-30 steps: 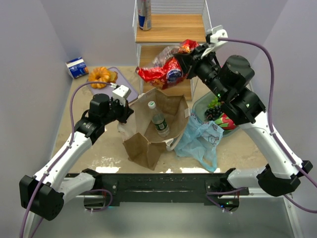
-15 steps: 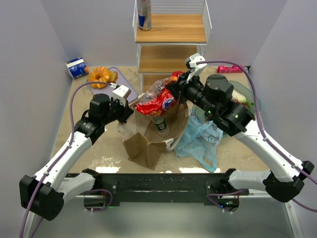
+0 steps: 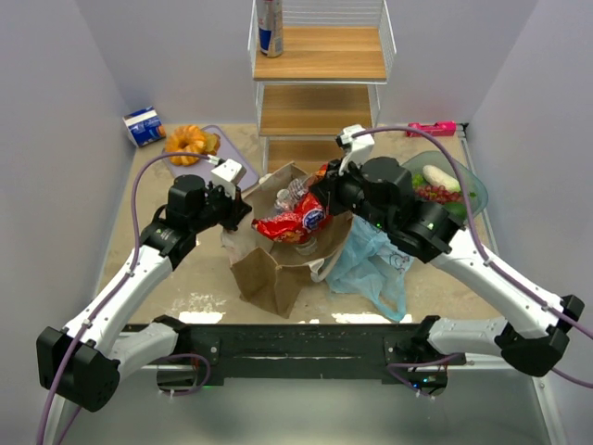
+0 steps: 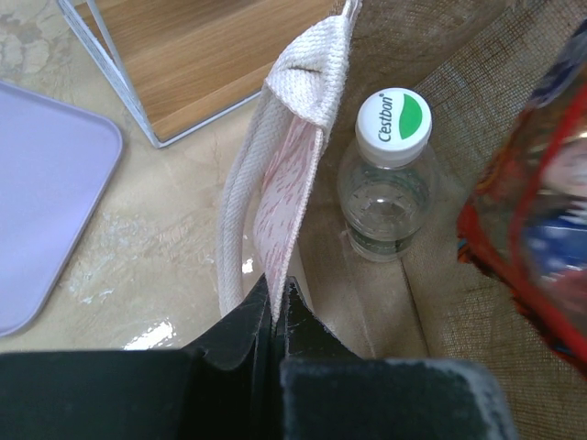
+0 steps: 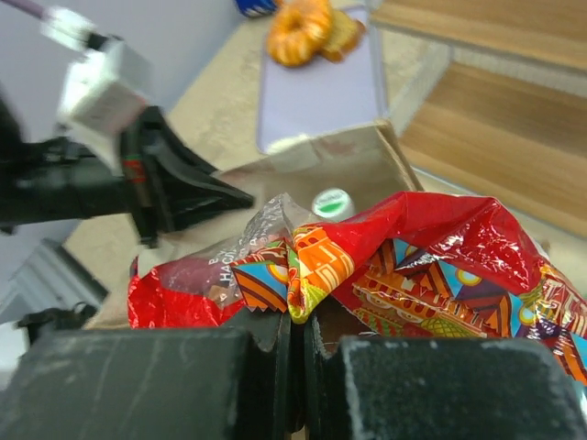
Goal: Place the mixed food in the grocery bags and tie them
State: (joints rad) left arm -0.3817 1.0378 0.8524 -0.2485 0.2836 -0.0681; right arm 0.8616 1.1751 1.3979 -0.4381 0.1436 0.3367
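The brown paper bag (image 3: pixel 269 269) stands open mid-table. My left gripper (image 3: pixel 243 209) is shut on its white loop handle (image 4: pixel 275 174) at the bag's left rim. Inside stands the clear bottle (image 4: pixel 385 174) with a green-white cap, also seen past the packet in the right wrist view (image 5: pixel 332 202). My right gripper (image 3: pixel 320 190) is shut on the top edge of the red crinkly snack packet (image 3: pixel 290 224), which hangs in the bag's mouth (image 5: pixel 440 266). The light-blue plastic bag (image 3: pixel 375 264) lies right of the paper bag. The drink can (image 3: pixel 270 26) stands on the shelf top.
A green bowl (image 3: pixel 463 181) at the right holds a pale oblong fruit (image 3: pixel 442 177) and grapes. A wire-and-wood shelf (image 3: pixel 320 93) stands behind the bag. An orange ring pastry (image 3: pixel 190 142) lies on a lilac tray (image 4: pixel 41 220); a blue-white carton (image 3: pixel 145 126) sits far left.
My right gripper has carried the snack packet from the shelf down and leftward into the mouth of the paper bag. The left gripper has kept hold of the handle.
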